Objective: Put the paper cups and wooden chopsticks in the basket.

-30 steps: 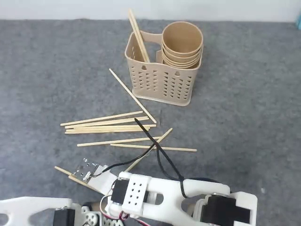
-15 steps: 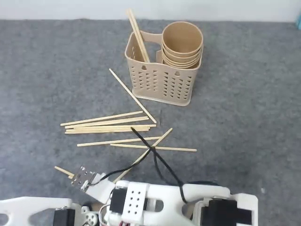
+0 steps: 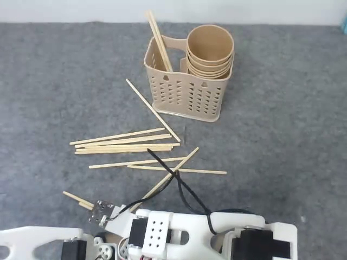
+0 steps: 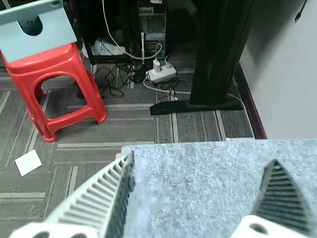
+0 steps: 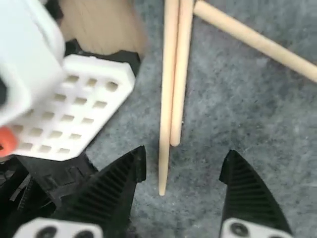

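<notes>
Two wooden chopsticks (image 5: pixel 173 74) lie touching side by side, near ends just inside the right end effector (image 5: pixel 185 151), which is spread wide and empty. Their long axis runs straight out ahead of it, so the jaws would close across them; right arm is clearly nearer. Left end effector (image 4: pixel 202 159) also spread, empty, aimed off the bench (image 4: pixel 198 193) edge. Pair lies well apart from the basket (image 3: pixel 184 95); paper cups (image 3: pixel 210 46) stacked inside it, loose sticks (image 3: pixel 127 142) between it and the pair.

Grey carpeted table (image 3: pixel 54 81) with basket (image 3: pixel 184 97), loose chopsticks (image 3: pixel 124 142)
</notes>
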### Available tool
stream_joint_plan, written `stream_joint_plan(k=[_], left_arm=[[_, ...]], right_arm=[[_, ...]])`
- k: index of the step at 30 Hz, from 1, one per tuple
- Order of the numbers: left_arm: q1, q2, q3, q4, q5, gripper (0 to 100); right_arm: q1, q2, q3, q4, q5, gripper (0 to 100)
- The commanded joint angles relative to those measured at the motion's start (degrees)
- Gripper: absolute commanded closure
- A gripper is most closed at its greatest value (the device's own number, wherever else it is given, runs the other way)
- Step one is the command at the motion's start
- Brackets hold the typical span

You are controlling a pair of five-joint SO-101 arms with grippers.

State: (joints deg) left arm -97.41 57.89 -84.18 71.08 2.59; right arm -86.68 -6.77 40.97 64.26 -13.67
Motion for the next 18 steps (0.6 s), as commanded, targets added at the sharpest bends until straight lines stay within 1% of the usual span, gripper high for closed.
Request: stream_joint_plan(k=[1,4,6,7,10,11,14,17,18], left_arm=[[-1.05,0.00,-2.86,-4.40,0.53,62],[-1.41,0.62,-2.95,-5.80,0.53,62],[-1.41,0.79,-2.95,-5.98,0.53,62],[-1.41,0.79,-2.95,-5.98,0.53,62],[-1.41,0.79,-2.95,-5.98,0.53,62],[-1.49,0.79,-2.95,-5.98,0.53,62],[-1.76,0.88,-2.68,-5.98,0.53,62],[-2.02,0.88,-2.77,-5.98,0.53,62],[-2.02,0.88,-2.86,-5.98,0.53,62]], right_arm=[[0.40,0.04,-0.09,0.04,1.32,74.5],[-0.13,3.21,1.41,-0.66,1.41,74.6],[-1.71,5.23,1.58,-2.68,1.41,75.0],[-2.33,5.41,1.32,-2.77,1.41,77.1],[-2.24,4.70,-0.70,-3.38,1.76,89.8],[-2.24,4.35,-0.88,-3.65,2.90,92.0],[-2.42,4.62,-0.88,-3.47,6.33,91.6],[-2.59,6.37,-0.88,-3.21,6.68,99.0],[-2.42,6.73,-0.88,-3.21,6.68,99.3]])
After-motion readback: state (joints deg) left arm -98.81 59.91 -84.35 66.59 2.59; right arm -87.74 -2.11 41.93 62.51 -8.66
